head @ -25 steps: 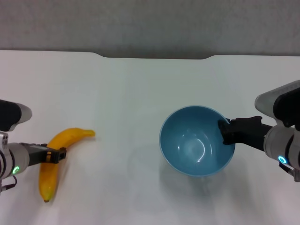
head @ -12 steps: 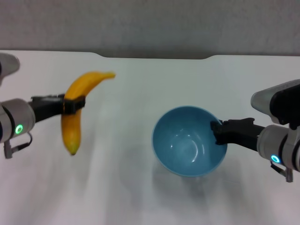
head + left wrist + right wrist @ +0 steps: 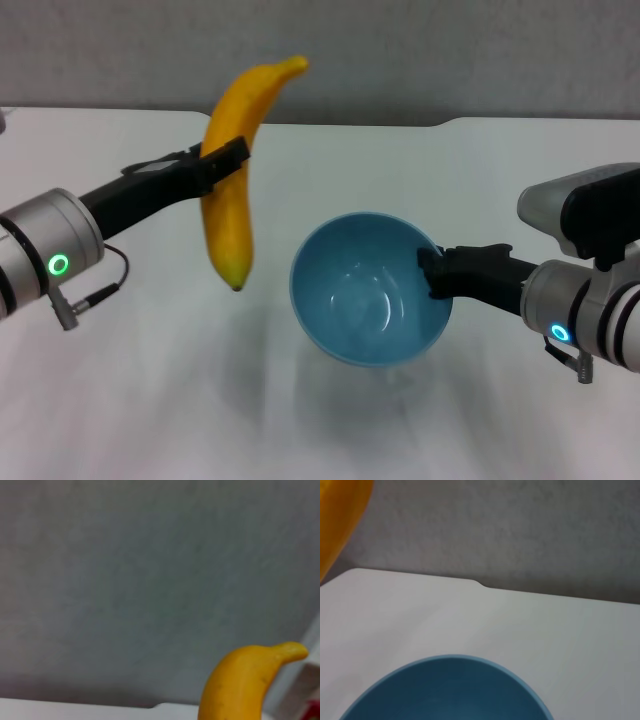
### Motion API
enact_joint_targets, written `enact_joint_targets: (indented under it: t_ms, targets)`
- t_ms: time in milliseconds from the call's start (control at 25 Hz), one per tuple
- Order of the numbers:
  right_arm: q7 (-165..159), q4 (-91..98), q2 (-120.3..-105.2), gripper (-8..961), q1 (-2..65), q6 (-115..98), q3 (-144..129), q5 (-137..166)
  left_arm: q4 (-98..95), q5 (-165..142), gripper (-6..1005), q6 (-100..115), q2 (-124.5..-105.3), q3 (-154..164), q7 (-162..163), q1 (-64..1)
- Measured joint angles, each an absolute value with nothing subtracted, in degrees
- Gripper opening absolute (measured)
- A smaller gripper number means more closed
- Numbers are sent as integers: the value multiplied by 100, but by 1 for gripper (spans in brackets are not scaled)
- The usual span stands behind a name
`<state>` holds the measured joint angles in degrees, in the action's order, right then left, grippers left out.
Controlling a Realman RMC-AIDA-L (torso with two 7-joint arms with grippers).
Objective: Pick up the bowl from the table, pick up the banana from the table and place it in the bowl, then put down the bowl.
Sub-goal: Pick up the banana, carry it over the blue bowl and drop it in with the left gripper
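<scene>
My left gripper is shut on the yellow banana and holds it high above the white table, hanging nearly upright with its stem tip up. The banana's tip also shows in the left wrist view and a part of it in the right wrist view. My right gripper is shut on the right rim of the light-blue bowl and holds it raised and tilted, to the right of the banana and below it. The bowl's rim shows in the right wrist view.
A grey wall stands behind the table. The table's far edge has a shallow notch, which also shows in the right wrist view. Nothing else lies on the tabletop.
My left gripper has lifted the banana off the table and carried it up and to the right. My right gripper has moved the bowl to the left, toward the banana.
</scene>
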<state>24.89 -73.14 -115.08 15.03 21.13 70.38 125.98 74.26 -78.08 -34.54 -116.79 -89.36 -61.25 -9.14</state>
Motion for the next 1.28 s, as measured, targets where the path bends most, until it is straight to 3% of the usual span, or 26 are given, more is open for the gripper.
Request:
enact_joint_targets:
  t_ms: [640, 1280]
  targets:
    - [2593, -7265, -11517, 91, 1723, 2008, 6882, 12172, 4699, -3831, 525, -5861, -11696, -8916, -9090, -1571]
    - [2595, -7331, -11501, 98, 1843, 2068, 6965, 11961, 4186, -3134, 526, -5990, -11735, -8176, -10459, -1681]
